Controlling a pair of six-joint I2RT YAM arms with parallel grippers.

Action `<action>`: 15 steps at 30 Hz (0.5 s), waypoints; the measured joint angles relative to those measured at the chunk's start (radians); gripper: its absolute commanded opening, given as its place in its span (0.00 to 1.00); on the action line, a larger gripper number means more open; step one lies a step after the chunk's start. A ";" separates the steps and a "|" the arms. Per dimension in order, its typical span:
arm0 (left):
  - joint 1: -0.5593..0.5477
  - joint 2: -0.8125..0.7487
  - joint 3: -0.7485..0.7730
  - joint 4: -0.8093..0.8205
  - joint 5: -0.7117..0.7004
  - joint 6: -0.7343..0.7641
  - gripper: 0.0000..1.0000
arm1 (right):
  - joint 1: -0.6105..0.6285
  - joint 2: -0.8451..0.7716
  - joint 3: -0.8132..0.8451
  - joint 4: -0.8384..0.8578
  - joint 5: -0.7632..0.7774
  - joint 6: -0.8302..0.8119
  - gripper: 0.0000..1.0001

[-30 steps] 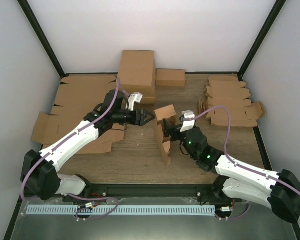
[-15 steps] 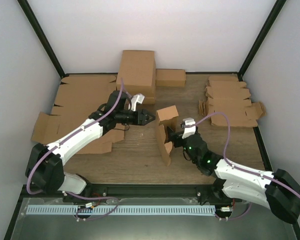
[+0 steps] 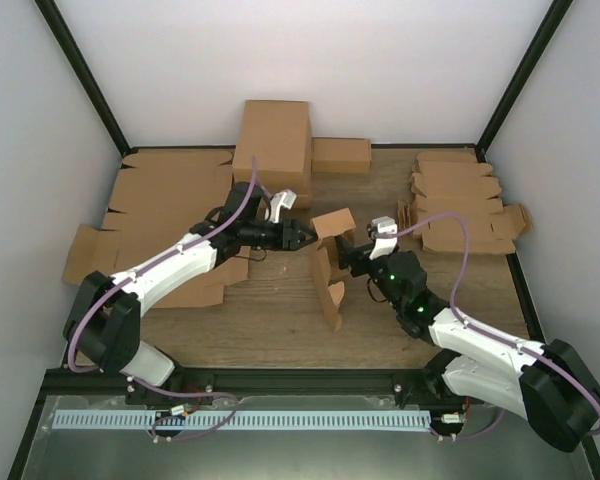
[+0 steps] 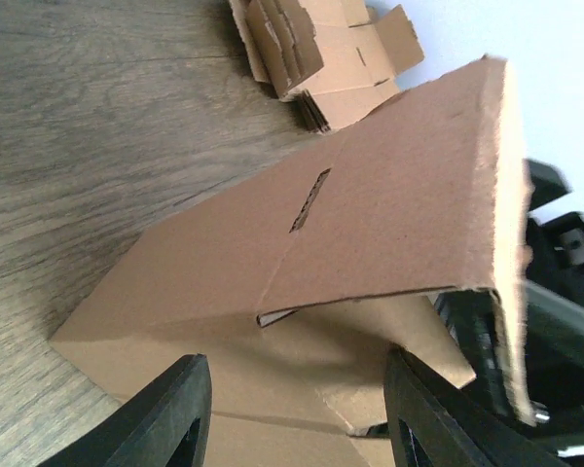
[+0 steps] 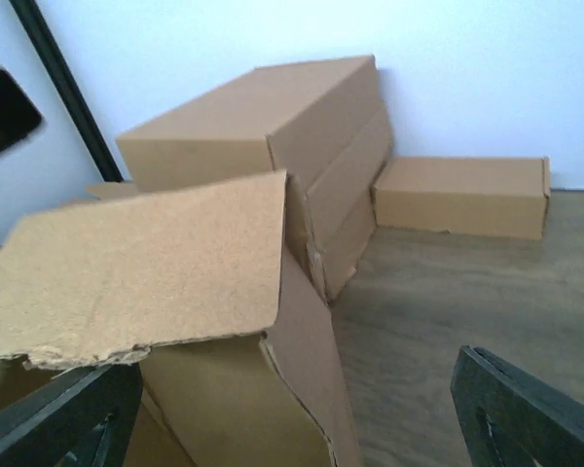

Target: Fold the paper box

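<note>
**A:** Wooden table [image 3: 280, 325] with white walls round it. Where does the job stand, starting nearest the arm bases?

**B:** The paper box [image 3: 329, 275] is mid-table between the two arms. It is half-formed and standing on edge, its walls partly up. Its top flap [image 3: 332, 226] sticks out unlocked, so I'd say we are in the middle of folding and nothing is tucked yet.

**A:** And the tools?

**B:** The left gripper [image 3: 302, 237] is at the flap's left edge. In its wrist view the fingers [image 4: 165, 418] are spread, and the cardboard lies ahead of them, not pinched. The right gripper [image 3: 344, 254] is close against the box's right side, its jaws gaping wide. The box corner sits between them, but neither finger presses on it. Both are released.

**A:** Next move?

**B:** My guess is that one arm must steady the wall while the other pushes the flap down and in. There is a slot [image 4: 310, 201] in that panel, so a tab probably has to meet it. The box looks light and could tip.

**A:** What's farther back?

**B:** Flat sheets [image 3: 150, 200] lie to the left and a stack of blanks [image 3: 460, 200] to the right. A larger carton [image 3: 273, 145] and a small closed box [image 3: 341, 155] stand against the far wall, well apart from the work.
</note>
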 measured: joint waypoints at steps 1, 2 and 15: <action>0.000 0.006 0.000 -0.001 0.000 0.000 0.52 | 0.000 0.003 0.011 0.004 -0.007 -0.005 0.90; 0.000 0.011 0.000 -0.001 -0.001 0.001 0.52 | 0.000 0.005 0.022 0.006 -0.015 -0.010 0.90; 0.000 0.050 0.010 -0.012 -0.001 0.028 0.52 | -0.013 -0.012 0.070 0.006 -0.104 -0.018 0.72</action>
